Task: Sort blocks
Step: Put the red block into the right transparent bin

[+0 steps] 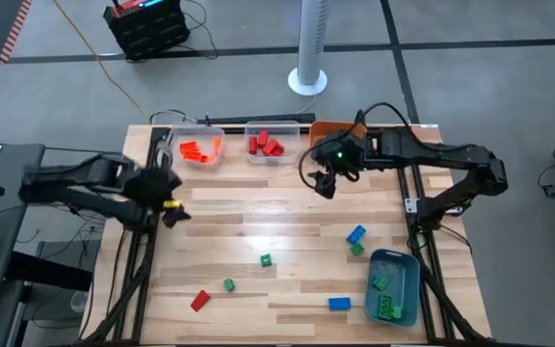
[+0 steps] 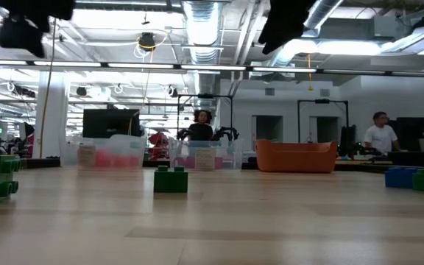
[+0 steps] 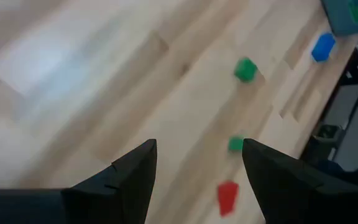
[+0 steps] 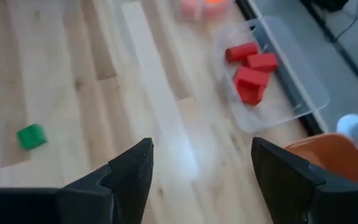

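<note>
1. The left gripper (image 1: 170,198) hangs above the left edge of the wooden worktop (image 1: 258,217). Its two dark fingers (image 3: 132,177) stand apart, and nothing is between them.
2. The right gripper (image 1: 324,183) hangs above the back part of the worktop, just in front of the bins. Its fingers (image 4: 129,177) are wide apart and hold nothing.
3. A clear plastic bin (image 1: 198,149) at the back edge, toward the left, holds orange studded toy bricks (image 1: 197,148).
4. A second clear plastic bin (image 1: 268,145) stands just beside it, with red studded bricks (image 4: 252,73) inside.
5. An orange plastic bin (image 4: 328,152) stands next at the back edge, partly hidden under the right arm in the high view.
6. A blue-grey plastic bin (image 1: 408,289) at the front right corner holds green studded bricks (image 1: 383,297).
7. Loose on the worktop: a red brick (image 1: 199,301) near the front left, two small green bricks (image 1: 266,259) (image 1: 228,284) near the middle, a blue brick (image 1: 339,304) at the front edge, and a blue brick (image 1: 356,233) touching a green brick (image 1: 356,249) near the right side.
</note>
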